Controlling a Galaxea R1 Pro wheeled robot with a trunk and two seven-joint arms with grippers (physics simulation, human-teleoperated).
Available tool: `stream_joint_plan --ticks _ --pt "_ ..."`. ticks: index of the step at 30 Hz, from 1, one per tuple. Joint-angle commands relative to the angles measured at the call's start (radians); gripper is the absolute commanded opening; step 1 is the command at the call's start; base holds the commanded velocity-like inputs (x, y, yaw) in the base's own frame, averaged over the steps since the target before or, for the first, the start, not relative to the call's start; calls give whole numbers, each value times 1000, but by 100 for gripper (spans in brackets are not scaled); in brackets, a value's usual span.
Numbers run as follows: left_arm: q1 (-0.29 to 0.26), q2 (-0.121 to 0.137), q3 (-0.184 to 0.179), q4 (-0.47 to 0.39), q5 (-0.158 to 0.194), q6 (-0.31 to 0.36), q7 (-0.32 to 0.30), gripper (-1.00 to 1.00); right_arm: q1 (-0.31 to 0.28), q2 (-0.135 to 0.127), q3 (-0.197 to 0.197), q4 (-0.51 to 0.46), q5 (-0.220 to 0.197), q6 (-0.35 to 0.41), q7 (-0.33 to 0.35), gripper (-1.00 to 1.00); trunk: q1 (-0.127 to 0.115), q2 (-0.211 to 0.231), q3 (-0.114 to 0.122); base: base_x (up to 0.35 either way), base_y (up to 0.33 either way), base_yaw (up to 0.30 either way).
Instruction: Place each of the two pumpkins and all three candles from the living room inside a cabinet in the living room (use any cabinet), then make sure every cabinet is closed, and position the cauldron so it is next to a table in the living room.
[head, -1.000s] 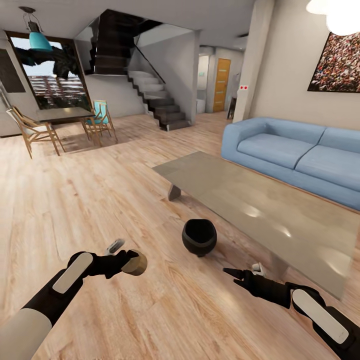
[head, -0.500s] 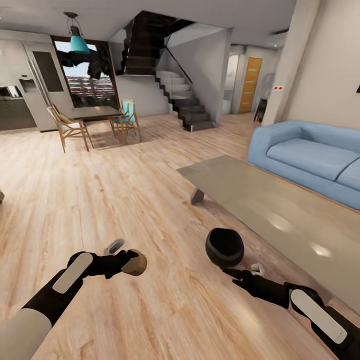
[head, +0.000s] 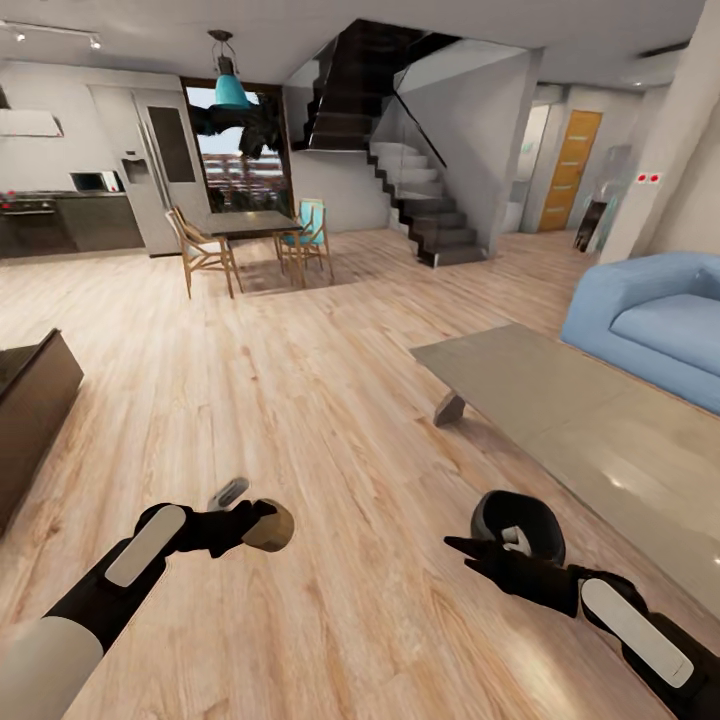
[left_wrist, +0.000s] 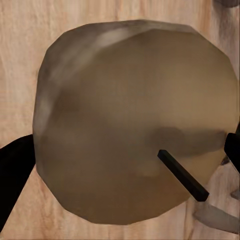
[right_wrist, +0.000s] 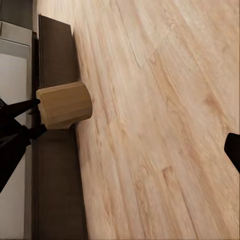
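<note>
Candle held in the left gripper, cauldron on the floor beside the low table

Candle: a short tan cylinder clamped between the fingers of the left gripper, carried above the wood floor. In the left wrist view its flat end faces the camera, with a small dark wick near the middle. The right wrist view shows the same candle from the side, in front of a long dark-brown cabinet that stands along the wall.

Cauldron: a round black pot on the floor, just beside the near edge of the low grey table. Whether anything lies inside cannot be told. The right gripper hovers close in front of the pot, fingers apart, with nothing between them.

A dark cabinet end shows at the left of the head view. A blue sofa stands beyond the table
</note>
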Motion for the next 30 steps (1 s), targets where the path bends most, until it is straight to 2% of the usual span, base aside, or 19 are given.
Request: stream_joint_plan --ticks 1,14,30 --pt "-1 1 -3 -1 13 -2 10 -100 -1 -1 2 0 -4 2 1 100 0 0 -1 278 154 289" --pt "-1 1 -3 -1 13 -2 10 -100 -1 -1 2 0 -4 1 3 100 0 0 -1 284 121 274" --pt "-1 0 -5 -1 15 -2 10 -100 -1 -1 1 0 -4 -1 5 100 0 0 -1 300 8 12"
